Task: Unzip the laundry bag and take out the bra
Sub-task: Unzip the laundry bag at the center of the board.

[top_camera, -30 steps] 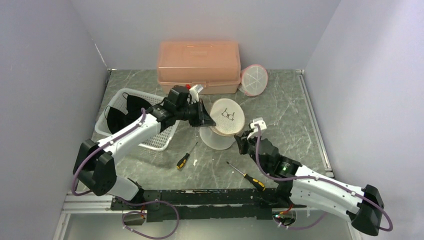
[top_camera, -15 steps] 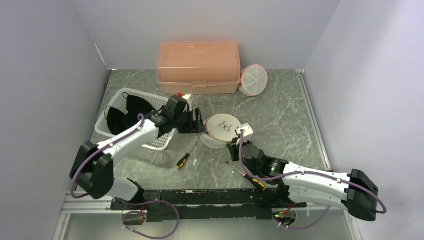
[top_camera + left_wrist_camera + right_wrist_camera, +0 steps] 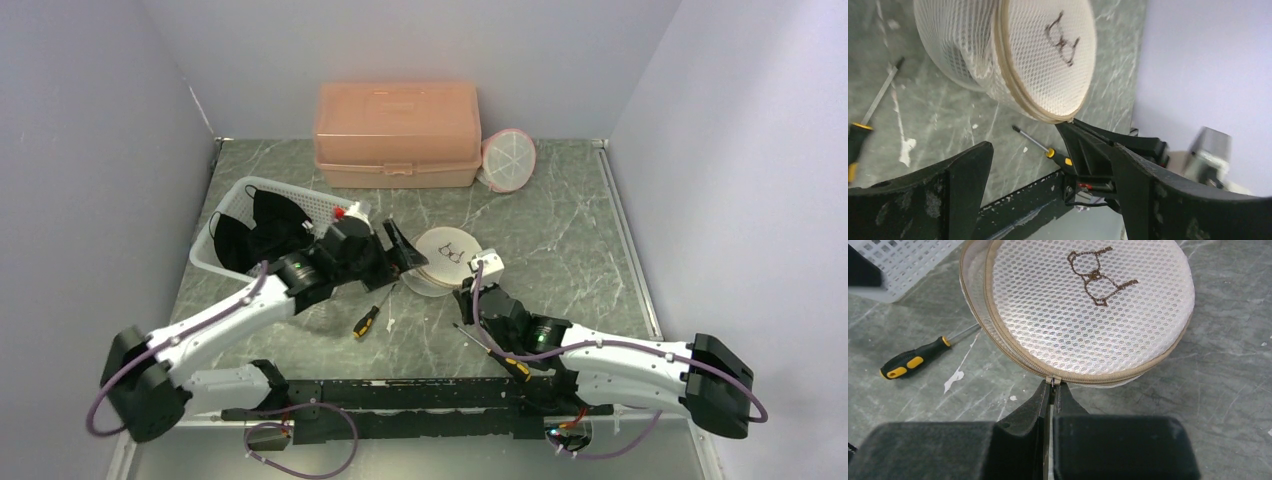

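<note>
The laundry bag (image 3: 446,260), a round white mesh drum with a tan zipper and a brown bra sketch on its lid, lies tilted on the marble table. My right gripper (image 3: 1053,386) is shut on the zipper pull (image 3: 1053,380) at the bag's near rim (image 3: 1088,305). My left gripper (image 3: 398,256) stands wide open just left of the bag (image 3: 1043,55), touching nothing; its fingers (image 3: 965,170) frame the right gripper below the bag. The mesh hides the bag's contents, so the bra is hidden.
A white basket (image 3: 322,208) with black cupped garments sits behind the left arm. A pink lidded box (image 3: 397,135) and a pink-rimmed mesh disc (image 3: 508,160) stand at the back. Two yellow-handled screwdrivers (image 3: 365,322) (image 3: 497,353) lie near the front.
The left gripper has opened, let go of the bag and drawn back toward the left. The bag's raised lid has sunk. The right gripper followed it, still shut.
</note>
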Controlling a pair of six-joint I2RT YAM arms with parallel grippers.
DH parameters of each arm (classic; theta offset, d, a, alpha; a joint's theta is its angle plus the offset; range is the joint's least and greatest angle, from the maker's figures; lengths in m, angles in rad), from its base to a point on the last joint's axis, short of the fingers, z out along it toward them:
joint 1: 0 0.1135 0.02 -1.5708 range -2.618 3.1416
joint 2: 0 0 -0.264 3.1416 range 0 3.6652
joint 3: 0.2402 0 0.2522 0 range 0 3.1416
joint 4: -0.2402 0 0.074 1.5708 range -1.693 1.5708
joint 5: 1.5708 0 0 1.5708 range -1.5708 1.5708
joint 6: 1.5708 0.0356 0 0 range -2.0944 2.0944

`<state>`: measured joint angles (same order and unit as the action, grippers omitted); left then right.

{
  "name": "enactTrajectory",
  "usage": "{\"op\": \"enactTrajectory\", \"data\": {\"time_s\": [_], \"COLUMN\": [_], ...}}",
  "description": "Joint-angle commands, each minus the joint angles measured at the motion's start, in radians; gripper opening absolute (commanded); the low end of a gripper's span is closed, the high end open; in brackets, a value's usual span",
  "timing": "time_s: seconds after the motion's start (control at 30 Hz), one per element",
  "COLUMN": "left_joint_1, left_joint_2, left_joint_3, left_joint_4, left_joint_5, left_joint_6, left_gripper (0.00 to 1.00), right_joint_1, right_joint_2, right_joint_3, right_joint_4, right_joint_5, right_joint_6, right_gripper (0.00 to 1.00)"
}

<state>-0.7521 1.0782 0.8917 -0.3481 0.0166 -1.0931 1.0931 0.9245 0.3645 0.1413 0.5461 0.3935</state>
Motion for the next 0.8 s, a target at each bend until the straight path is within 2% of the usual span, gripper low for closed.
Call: {"op": "enactTrajectory", "data": {"time_s": [0.0,0.1,0.23,0.4,0.77], "left_joint_1": [-0.059,-0.069,-0.09,-0.095,-0.104], "left_joint_2": [0.143,0.225,0.324,0.414,0.515], "left_joint_3": [-0.018,0.033,0.133,0.172,0.201], "left_joint_4": [0.12,0.144,0.078,0.093,0.117], "left_joint_5": [-0.003,0.03,0.021,0.031,0.039], "left_joint_6": [-0.237,-0.276,-0.297,-0.321,-0.318], "left_gripper": [0.9,0.87,0.85,0.79,0.53], "right_joint_1": [0.004,0.003,0.002,0.002,0.003], "right_joint_2": [0.019,0.019,0.009,0.002,-0.017], "right_joint_3": [0.033,0.036,0.034,0.033,0.033], "right_joint_4": [0.042,0.033,0.022,0.017,-0.002], "right_joint_5": [0.015,0.013,0.017,0.015,0.009], "right_joint_6": [0.002,0.001,-0.003,0.001,0.001], "right_gripper": [0.0,0.0,0.0,0.0,0.0]}}
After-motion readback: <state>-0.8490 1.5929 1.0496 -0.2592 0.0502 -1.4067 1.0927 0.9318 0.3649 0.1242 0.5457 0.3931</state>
